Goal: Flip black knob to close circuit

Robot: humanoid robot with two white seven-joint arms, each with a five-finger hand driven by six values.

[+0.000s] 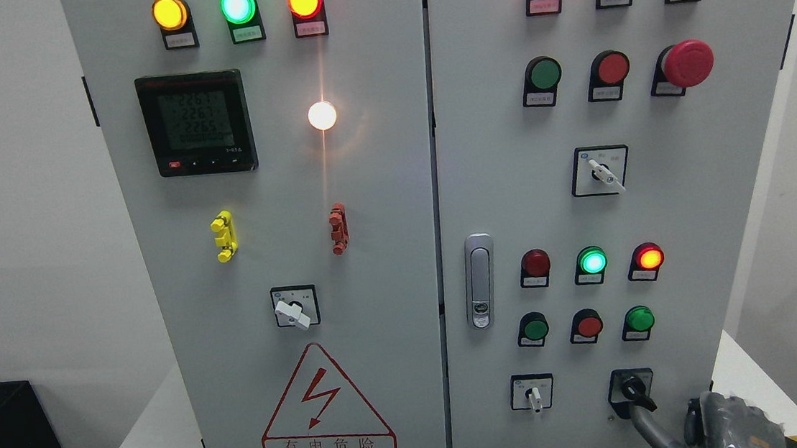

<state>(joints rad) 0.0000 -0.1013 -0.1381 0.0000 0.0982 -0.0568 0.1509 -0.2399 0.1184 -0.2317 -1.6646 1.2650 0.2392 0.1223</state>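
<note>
The black knob (632, 389) sits low on the right door of the big gray cabinet (380, 182), at the bottom right corner of the btn rows. Its handle tilts, pointing down & to the right. The right hand (722, 421) comes up from the bottom edge, just under & to the right of the knob. A gray cable (646, 427) reaches up to the knob's lower end & the hand isn't touching the knob. The fingers are mostly cut off by the pic edge, so can't tell if the hand is open or closed.

Just left of the black knob is a small white switch (533, 394), pointing down. Above them are 2 rows of round lights: the top row has a lit green light (592, 262) w/ a lit red one (650, 258) next to it. Higher up is another white switch (602, 171), then a big red mushroom btn (687, 63).

On the right door, near its left edge, is a silver door latch (479, 281). The left door has a red lightning warning sign (325, 407), a white switch above it, a yellow clip (224, 236), a red clip (338, 228) & a black meter screen (196, 123) showing numbers.
</note>
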